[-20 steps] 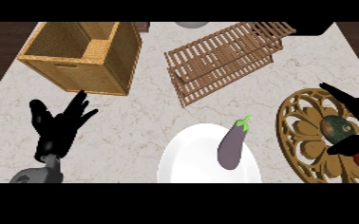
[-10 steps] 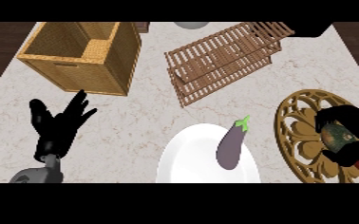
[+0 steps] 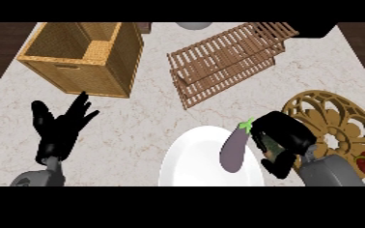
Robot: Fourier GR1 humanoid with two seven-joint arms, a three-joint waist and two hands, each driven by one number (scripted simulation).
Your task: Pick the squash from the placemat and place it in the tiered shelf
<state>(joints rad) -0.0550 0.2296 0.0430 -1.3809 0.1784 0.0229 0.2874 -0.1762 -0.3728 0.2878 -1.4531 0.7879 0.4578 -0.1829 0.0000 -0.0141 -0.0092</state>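
While the left hand (image 3: pixel 61 130) is resting open near the lower left of the counter (image 3: pixel 143 121), fingers spread and pointing up, the right hand (image 3: pixel 285 135) is curling round the squash (image 3: pixel 265 144), so only a dark green, mottled strip of it is showing between the black fingers and thumb. That hand, with the squash inside it, is showing between the white plate (image 3: pixel 192 162) and the golden openwork placemat (image 3: pixel 324 108), just off the placemat's left edge. A purple eggplant (image 3: pixel 232 150) is lying on the plate right beside the hand, its green stem end pointing up toward the fingers; whether they are touching I cannot tell. The slatted wooden tiered shelf (image 3: pixel 228 60) is lying well apart from the squash, farther up the counter and set on a diagonal. A wicker basket (image 3: pixel 114 63) is standing to the shelf's left
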